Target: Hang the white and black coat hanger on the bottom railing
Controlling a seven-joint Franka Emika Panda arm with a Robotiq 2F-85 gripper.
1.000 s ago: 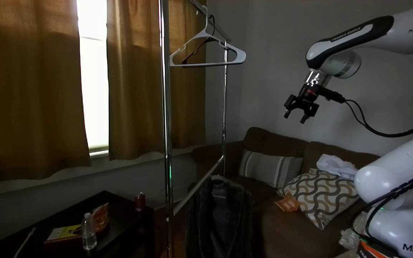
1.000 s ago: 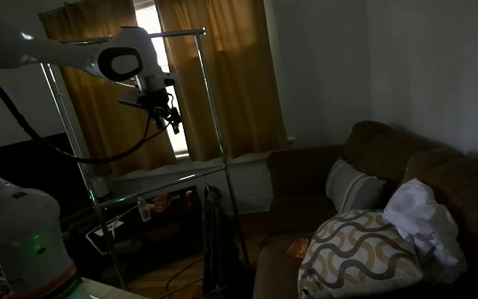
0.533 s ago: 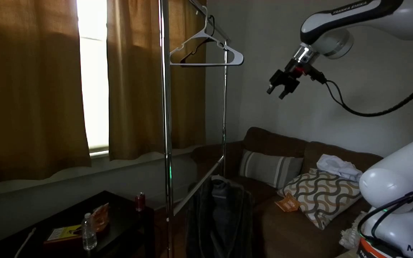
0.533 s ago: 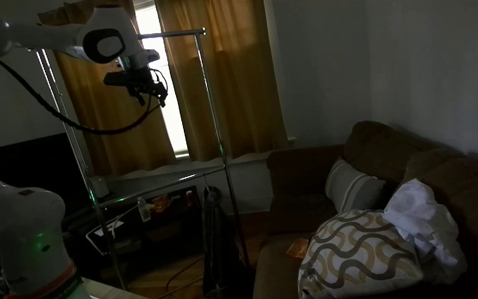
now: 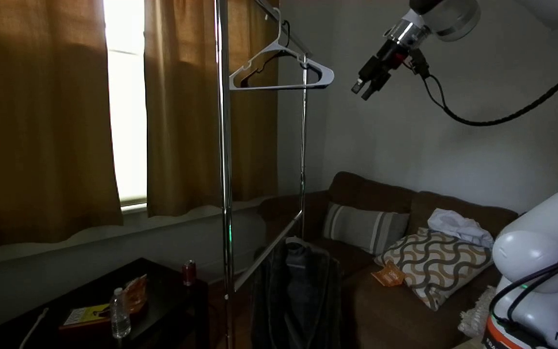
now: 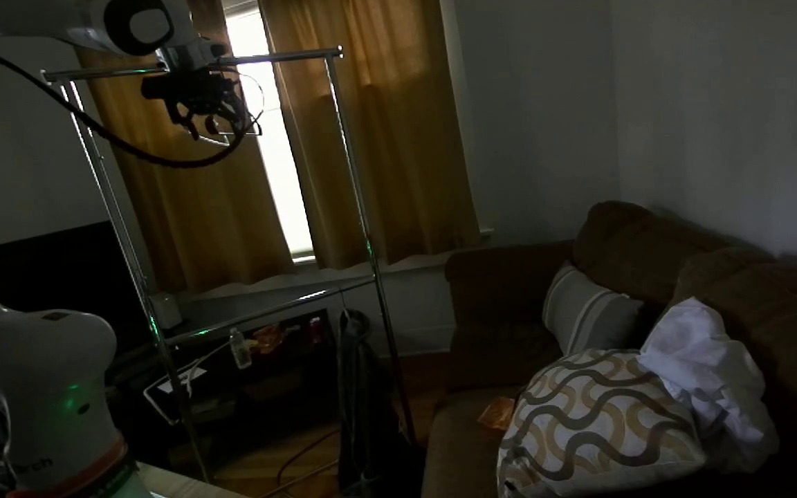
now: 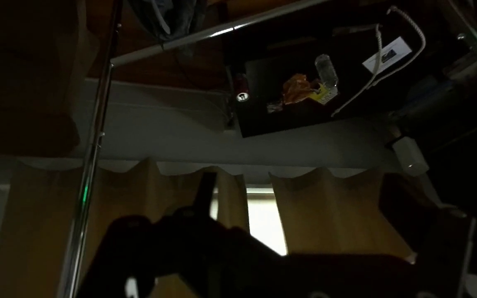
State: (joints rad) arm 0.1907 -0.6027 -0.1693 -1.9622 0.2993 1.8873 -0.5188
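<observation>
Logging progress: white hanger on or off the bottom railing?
Off: in an exterior view, the white hanger hangs hooked over the upper crossbar, well above the bottom railing.

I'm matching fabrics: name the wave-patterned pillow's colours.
The pillow is grey, tan and off-white, clearest in an exterior view.

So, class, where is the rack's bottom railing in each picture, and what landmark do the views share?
In an exterior view: bottom railing, lower middle.
In an exterior view: bottom railing, left of centre, below mid-height.
In the wrist view: bottom railing, slanting near the top.
Landmark in all three: clear bottle.
</observation>
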